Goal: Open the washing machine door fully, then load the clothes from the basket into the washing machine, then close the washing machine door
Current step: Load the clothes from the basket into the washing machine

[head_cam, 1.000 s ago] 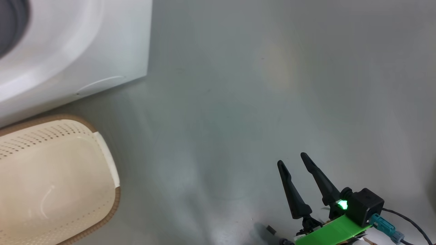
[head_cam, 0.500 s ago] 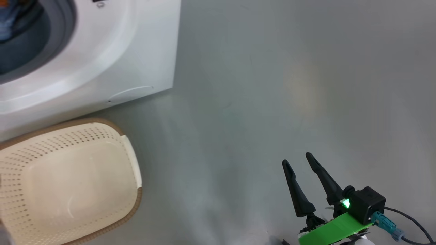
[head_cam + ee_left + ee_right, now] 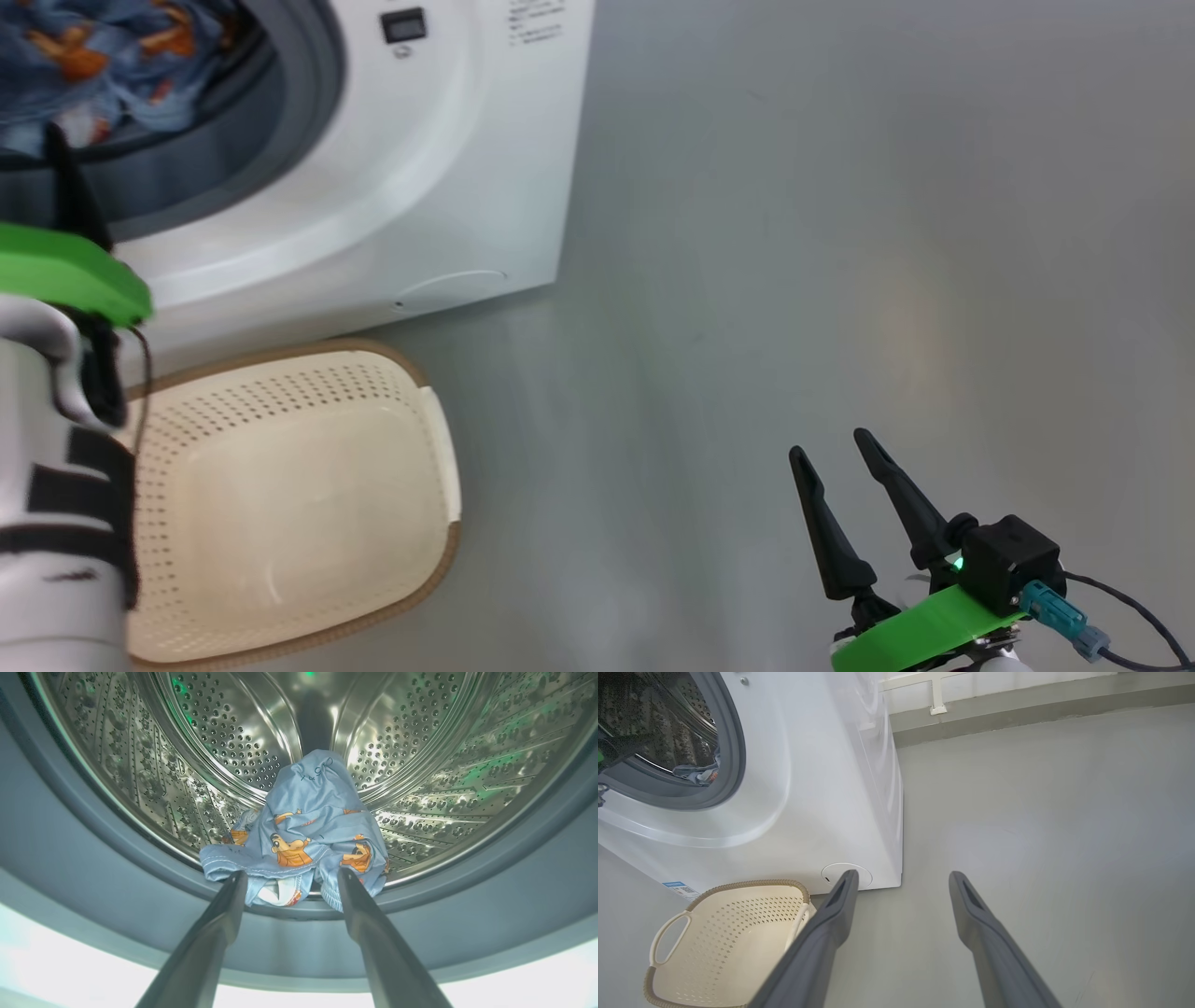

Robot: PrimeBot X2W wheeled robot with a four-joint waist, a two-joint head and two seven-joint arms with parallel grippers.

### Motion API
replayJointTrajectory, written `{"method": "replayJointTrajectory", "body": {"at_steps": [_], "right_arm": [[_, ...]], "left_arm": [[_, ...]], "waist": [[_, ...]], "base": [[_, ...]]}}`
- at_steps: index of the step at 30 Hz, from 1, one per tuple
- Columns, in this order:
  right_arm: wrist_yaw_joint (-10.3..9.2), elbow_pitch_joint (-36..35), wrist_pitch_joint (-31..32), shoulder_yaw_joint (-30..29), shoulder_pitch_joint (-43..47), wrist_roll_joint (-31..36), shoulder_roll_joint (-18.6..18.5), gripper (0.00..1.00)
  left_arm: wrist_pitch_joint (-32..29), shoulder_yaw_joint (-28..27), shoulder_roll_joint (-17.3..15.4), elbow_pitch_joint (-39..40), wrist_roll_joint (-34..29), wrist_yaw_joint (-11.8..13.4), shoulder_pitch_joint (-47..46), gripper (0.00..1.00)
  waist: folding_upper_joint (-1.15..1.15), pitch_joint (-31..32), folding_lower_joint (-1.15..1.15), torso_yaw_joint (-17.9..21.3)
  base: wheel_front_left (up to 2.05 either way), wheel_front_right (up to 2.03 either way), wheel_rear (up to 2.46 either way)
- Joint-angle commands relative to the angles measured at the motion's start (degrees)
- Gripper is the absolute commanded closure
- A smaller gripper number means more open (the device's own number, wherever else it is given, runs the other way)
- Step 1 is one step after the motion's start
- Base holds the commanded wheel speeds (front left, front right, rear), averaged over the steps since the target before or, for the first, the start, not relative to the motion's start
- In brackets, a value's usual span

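Head looks down, left wrist close into the drum (image 3: 233, 742); head and right wrist share the basket (image 3: 299, 495).

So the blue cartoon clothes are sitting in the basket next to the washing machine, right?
No. The blue cartoon clothes lie in the drum of the washing machine, as the left wrist view shows; the basket beside it looks empty.

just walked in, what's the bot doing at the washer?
The robot is loading laundry. Its left gripper is at the mouth of the washing machine, fingers open. The blue printed clothes lie at the front of the drum, just past its fingertips. The basket sits empty on the floor in front of the machine. The right gripper hangs open over the floor, holding nothing. The machine's opening is uncovered.
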State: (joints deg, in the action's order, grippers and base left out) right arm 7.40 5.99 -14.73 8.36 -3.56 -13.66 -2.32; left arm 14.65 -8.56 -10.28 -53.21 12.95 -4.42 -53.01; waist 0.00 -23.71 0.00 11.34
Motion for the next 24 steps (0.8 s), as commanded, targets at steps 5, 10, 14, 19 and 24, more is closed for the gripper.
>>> {"method": "replayJointTrajectory", "body": {"at_steps": [5, 10, 14, 19, 24], "right_arm": [[0.09, -0.42, -0.27, 0.28, 0.06, 0.97, -0.55, 0.0], [0.09, -0.42, -0.27, -0.5, 0.28, 1.58, -0.55, 0.0], [0.09, -0.6, -0.27, -1.18, 0.26, 2.07, -0.55, 0.0], [0.09, -0.63, -0.27, -1.36, 0.06, 2.73, -0.55, 0.0], [0.09, -0.75, -0.27, -0.98, -0.77, 3.44, -0.55, 0.0]], "left_arm": [[0.35, -0.83, 0.24, 4.69, 0.34, -1.09, 5.92, 0.0], [0.35, -0.14, 2.2, 8.22, 0.39, -2.08, 10.36, 0.0], [0.35, 0.11, 3.46, 11.78, 1.29, -2.62, 13.98, 0.0], [0.35, 1.27, 4.26, 15.78, 1.87, -2.92, 18.51, 0.0], [0.35, 2.02, 4.25, 19.56, 2.88, -3.02, 21.73, 0.0]], "waist": [[0.0, 4.03, 0.0, -4.13], [0.0, 4.72, 0.0, -6.07], [0.0, 4.82, 0.0, -7.39], [0.0, 4.87, 0.0, -8.44], [0.0, 4.62, 0.0, -8.88]], "base": [[0.0, 0.0, 0.0], [0.0, 0.0, 0.0], [0.0, 0.0, 0.0], [0.0, 0.0, 0.0], [0.0, 0.0, 0.0]]}}
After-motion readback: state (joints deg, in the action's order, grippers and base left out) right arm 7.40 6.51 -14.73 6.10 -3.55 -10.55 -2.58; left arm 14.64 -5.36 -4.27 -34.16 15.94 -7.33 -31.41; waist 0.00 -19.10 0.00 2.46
